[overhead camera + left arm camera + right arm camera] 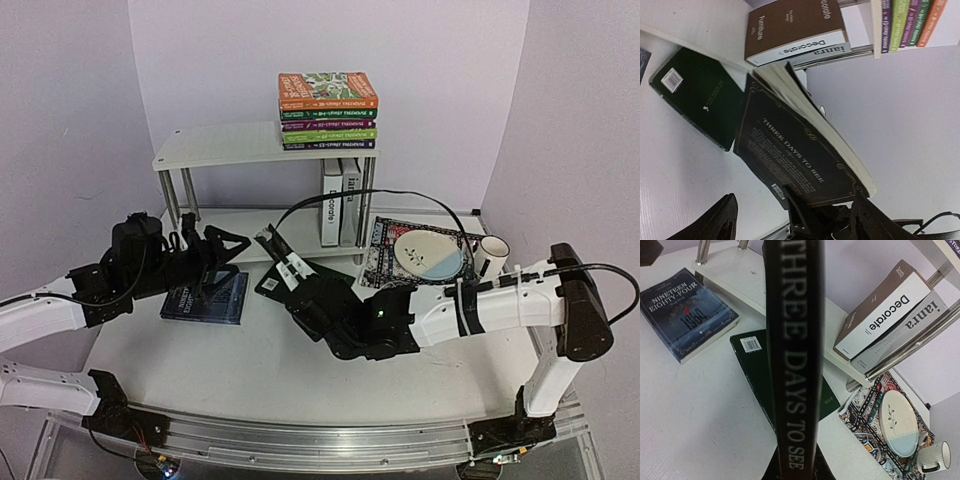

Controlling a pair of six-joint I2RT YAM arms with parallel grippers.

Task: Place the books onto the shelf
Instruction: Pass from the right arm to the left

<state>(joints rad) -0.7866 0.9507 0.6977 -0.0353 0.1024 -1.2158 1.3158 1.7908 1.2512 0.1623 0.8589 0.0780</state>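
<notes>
A dark book titled "Three Days to See" stands up off the table with my right gripper shut on its lower end, in front of the white shelf. From the left wrist its back cover shows tilted, the right arm's fingers clamped at its bottom edge. My left gripper is open just left of that book, holding nothing. A dark green book and a blue "Nineteen Eighty-Four" book lie flat on the table. "Decorate" and "ianra" stand on the lower tier. Several colourful books are stacked on the top tier.
A patterned mat lies at the right of the shelf with a plate on it and a striped mug beside it. Chrome shelf legs stand next to the upright books.
</notes>
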